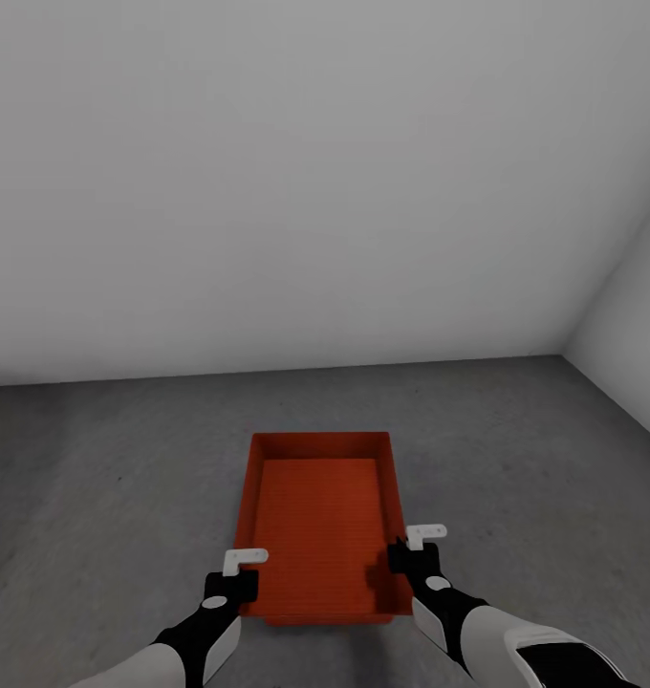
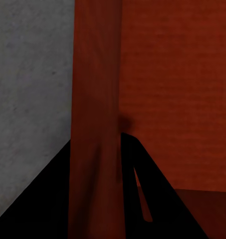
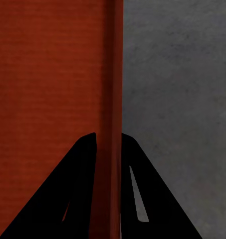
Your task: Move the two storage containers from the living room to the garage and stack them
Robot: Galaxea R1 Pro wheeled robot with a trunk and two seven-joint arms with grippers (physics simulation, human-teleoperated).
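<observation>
Lower edge of the head view: both arms reach forward, white forearms, black wrists. Left gripper (image 1: 237, 580) at lower left of centre, right gripper (image 1: 408, 554) at lower right of centre, one on each long side of a storage container (image 1: 320, 516).

Left wrist view: two black fingers (image 2: 43, 199) straddle the container's left wall (image 2: 95, 124), one outside over the grey floor (image 2: 28, 99), one inside over the red-orange bottom. Jaws pinching the wall.

Right wrist view: same arrangement on the opposite wall (image 3: 113, 99). Black fingers (image 3: 157, 199) on both faces of the thin red-orange edge, inner one over the box bottom, outer one over the floor (image 3: 182, 99). Jaws pinching that wall as well.

Container: red-orange, rectangular, open top, nothing inside, bottom faintly ribbed. Sits lower centre of the head view, long axis running away from the robot. Cannot tell whether it rests on the concrete or is held just above it.

Beyond it: dark grey mottled floor (image 1: 124, 449) runs to a plain white wall (image 1: 296, 172) across the upper half. Second white wall (image 1: 631, 315) meets it at a corner, right side of the frame.
</observation>
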